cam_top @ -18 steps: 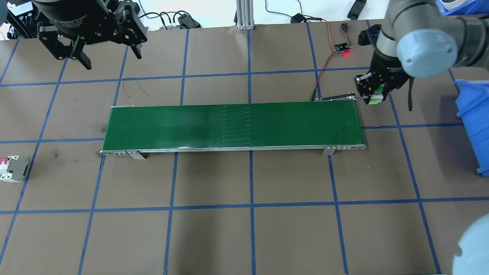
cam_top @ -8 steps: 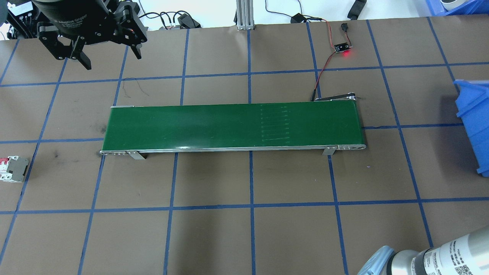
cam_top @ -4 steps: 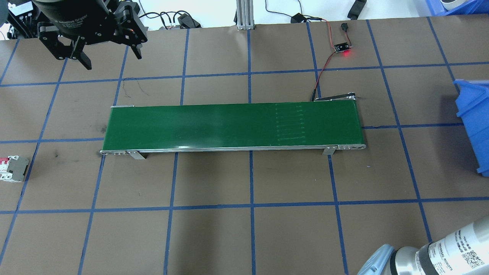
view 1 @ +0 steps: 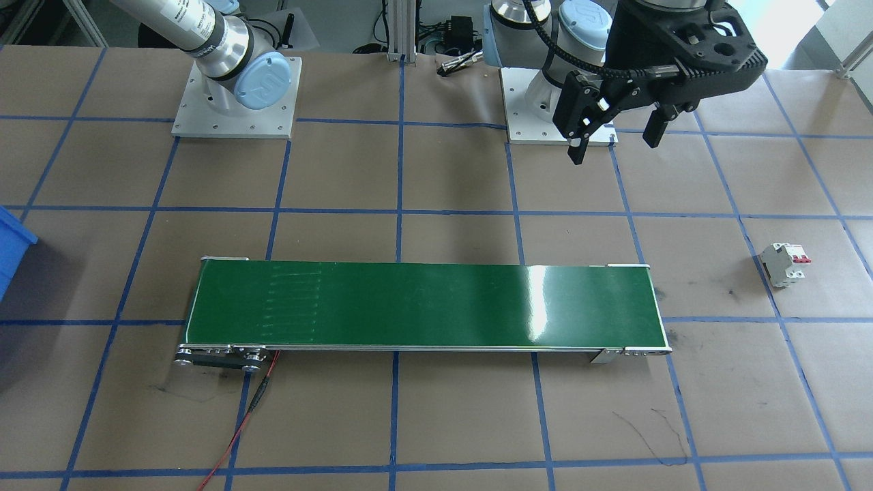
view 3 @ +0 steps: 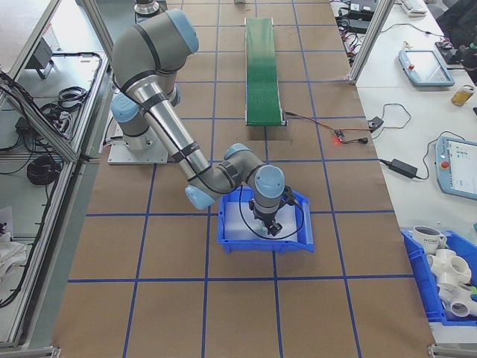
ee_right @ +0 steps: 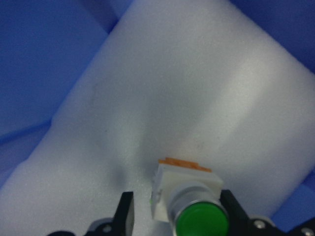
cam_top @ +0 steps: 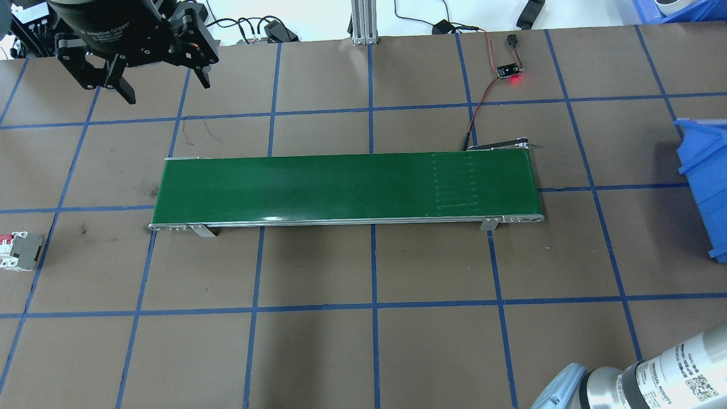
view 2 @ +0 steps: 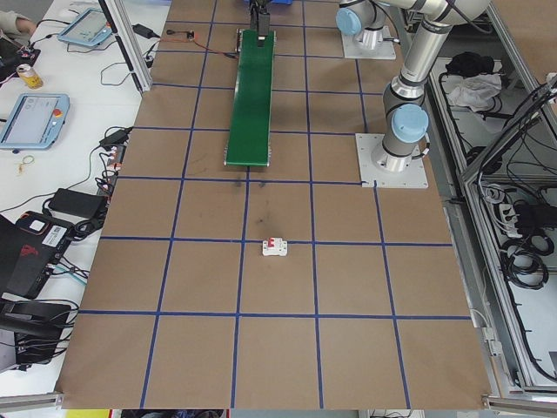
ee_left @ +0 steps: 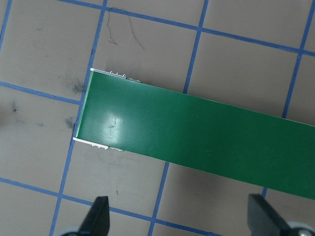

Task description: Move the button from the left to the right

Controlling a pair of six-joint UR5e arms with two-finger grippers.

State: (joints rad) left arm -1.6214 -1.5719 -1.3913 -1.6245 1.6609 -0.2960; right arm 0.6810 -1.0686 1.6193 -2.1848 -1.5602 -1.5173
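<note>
The button (ee_right: 183, 183), a white block with an orange base and a green cap, lies on white foam (ee_right: 187, 88) inside the blue bin (view 3: 231, 237). My right gripper (ee_right: 177, 216) straddles it with the jaws open; foam shows between the left finger (ee_right: 126, 211) and the button, while the right finger sits right beside it. In the exterior right view the right gripper (view 3: 270, 224) reaches down into the bin. My left gripper (cam_top: 167, 90) hangs open and empty above the table's far left, beyond the left end of the green conveyor belt (cam_top: 346, 187).
A white circuit breaker (cam_top: 20, 250) with red toggles lies on the table beyond the belt's left end. A small board with a red light (cam_top: 509, 71) and its wires lie behind the belt's right end. The blue bin (cam_top: 704, 182) stands beyond the belt's right end.
The right gripper, which held the button by the belt's right end, has left the overhead view for the bin. The belt's seam marks have run to the right. The left arm has stayed still.
</note>
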